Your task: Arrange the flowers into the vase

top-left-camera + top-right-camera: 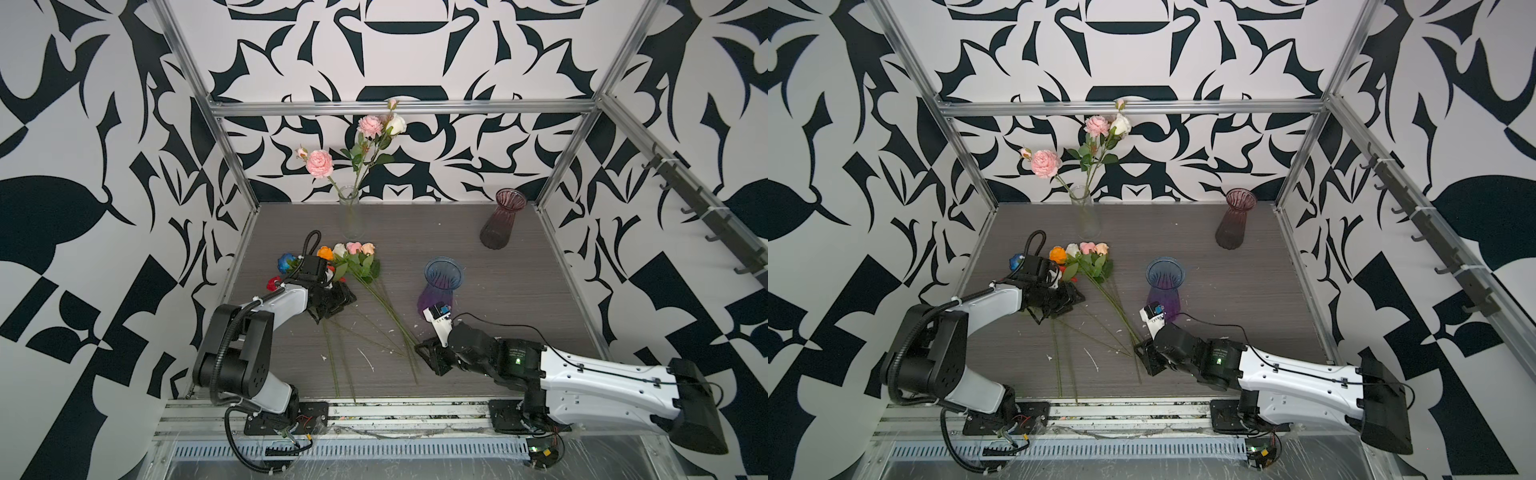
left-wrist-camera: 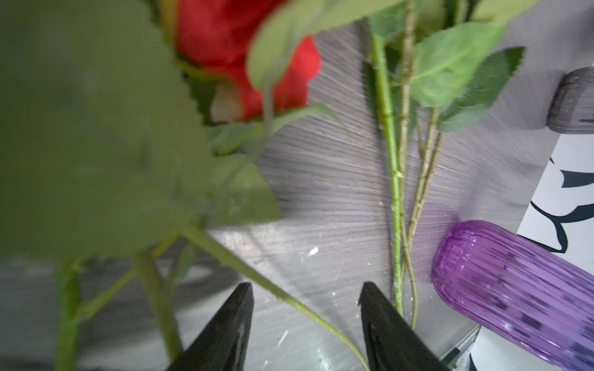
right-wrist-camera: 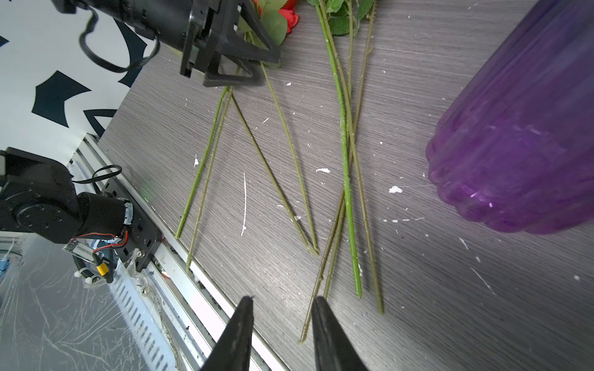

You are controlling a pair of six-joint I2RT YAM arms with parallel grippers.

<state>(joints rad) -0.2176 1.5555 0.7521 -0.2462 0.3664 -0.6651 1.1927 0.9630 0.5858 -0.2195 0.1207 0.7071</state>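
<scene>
Nearest, left of the purple vase (image 1: 436, 297), the right gripper (image 3: 283, 300) sits part-open and empty by the stem ends. Farther in, the left gripper (image 2: 305, 289) straddles one stem, jaws apart, not pinching. The flowers (image 1: 357, 266) lie fanned beside that vase: light, springy, probably slippery, best pinched on bare stem below the leaves, and open table (image 1: 519, 291) lies beyond it.

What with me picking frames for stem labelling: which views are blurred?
Left wrist view: the big green leaf and red rose head are out of focus, the grey wood-grain table smeared; right wrist view: the thin green stems are sharp, the purple ribbed glass vase soft; both top views: sharp, evenly lit.
</scene>
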